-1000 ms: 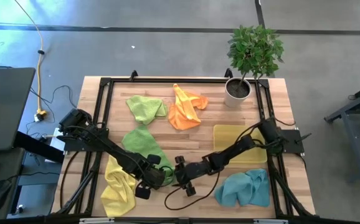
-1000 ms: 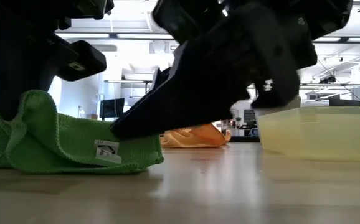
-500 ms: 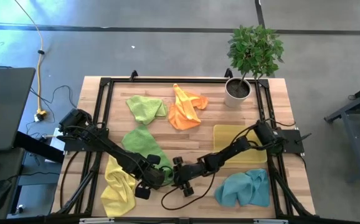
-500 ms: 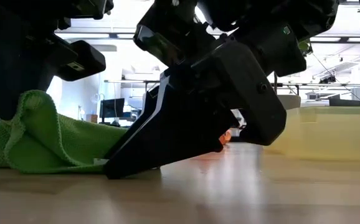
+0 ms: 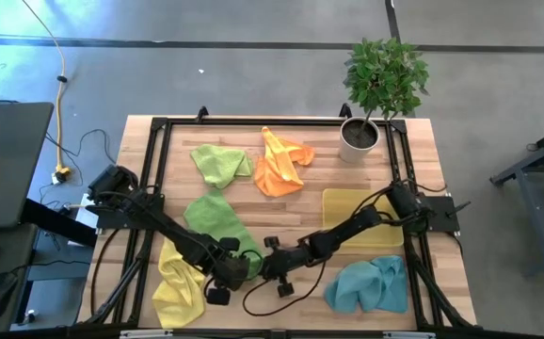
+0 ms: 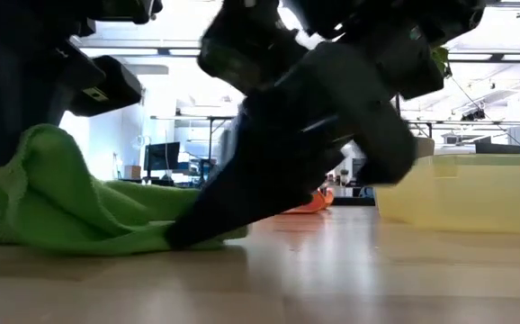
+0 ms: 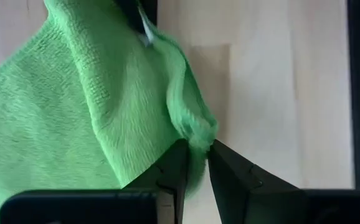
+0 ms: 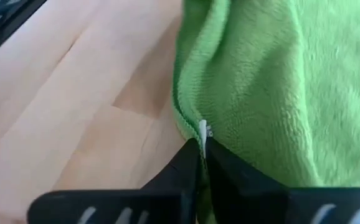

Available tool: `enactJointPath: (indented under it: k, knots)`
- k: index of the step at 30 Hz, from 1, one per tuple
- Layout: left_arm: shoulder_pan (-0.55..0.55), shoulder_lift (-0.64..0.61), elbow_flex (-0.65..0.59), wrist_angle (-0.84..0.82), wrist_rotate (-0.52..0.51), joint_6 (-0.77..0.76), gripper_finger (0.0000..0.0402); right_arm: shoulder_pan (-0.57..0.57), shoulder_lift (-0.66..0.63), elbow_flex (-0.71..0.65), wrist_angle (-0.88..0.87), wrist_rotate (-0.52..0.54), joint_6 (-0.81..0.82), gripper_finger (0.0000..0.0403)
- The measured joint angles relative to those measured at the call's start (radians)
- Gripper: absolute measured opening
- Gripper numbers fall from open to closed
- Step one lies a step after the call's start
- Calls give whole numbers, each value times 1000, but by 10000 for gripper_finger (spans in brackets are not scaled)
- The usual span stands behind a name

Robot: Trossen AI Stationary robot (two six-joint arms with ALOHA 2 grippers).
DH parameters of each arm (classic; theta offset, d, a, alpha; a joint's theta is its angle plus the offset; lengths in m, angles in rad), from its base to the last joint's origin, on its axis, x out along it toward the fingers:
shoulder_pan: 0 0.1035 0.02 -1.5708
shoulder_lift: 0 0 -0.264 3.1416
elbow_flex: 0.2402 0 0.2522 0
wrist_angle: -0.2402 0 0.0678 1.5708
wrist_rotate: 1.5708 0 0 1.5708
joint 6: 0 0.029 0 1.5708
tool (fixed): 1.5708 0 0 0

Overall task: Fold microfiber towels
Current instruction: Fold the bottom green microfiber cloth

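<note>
A lime green towel [image 5: 214,218] lies spread on the wooden table [image 5: 281,221], left of centre. Its near end is bunched up between my two grippers. My left gripper [image 5: 227,275] is shut on that end from the left, and my right gripper [image 5: 258,266] is shut on it from the right. In the low view the towel [image 6: 62,202] is heaped at the left, and the right gripper's fingertips [image 6: 183,238] are down at its edge on the table. My left gripper pinches a bunched fold at the towel's edge [image 7: 198,134] between its two fingers, coming steeply from above. The fold is raised, and the rest of the towel lies slack on the table. My right gripper pinches the towel's edge at the white label [image 8: 202,132] between its two fingers. It comes slanting down from the table's right side. This edge is low, at the table top [image 6: 197,236].
Another lime green towel [image 5: 220,162] and an orange one [image 5: 281,162] lie at the far side. A yellow plastic bin and a crumpled teal towel [image 5: 371,282] lie on the right, and a crumpled yellow one [image 5: 178,278] is near left. A white plant pot [image 5: 359,137] stands far right.
My right gripper has tipped down onto the green towel's edge by the label and has shut on it; the label is now hidden in the low view. The towel's near edge has bunched up slightly.
</note>
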Motion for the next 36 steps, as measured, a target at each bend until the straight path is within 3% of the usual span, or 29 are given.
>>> enactJointPath:
  k: [10,19,27,33,36]
  knots:
    - [-31,0,0,221,30,-286,58,-31,-195,-4,-325,-226,52,2]
    - [-34,0,0,529,27,-463,58,-57,-288,-2,-416,-496,8,1]
    - [-57,0,2,677,-11,-537,58,-65,-297,-2,-420,-612,-16,1]
    - [-110,0,58,696,146,-634,58,-110,-297,-1,-396,-622,-25,0]
    - [-140,0,98,711,162,-640,58,-141,-297,-1,-360,-608,-5,0]
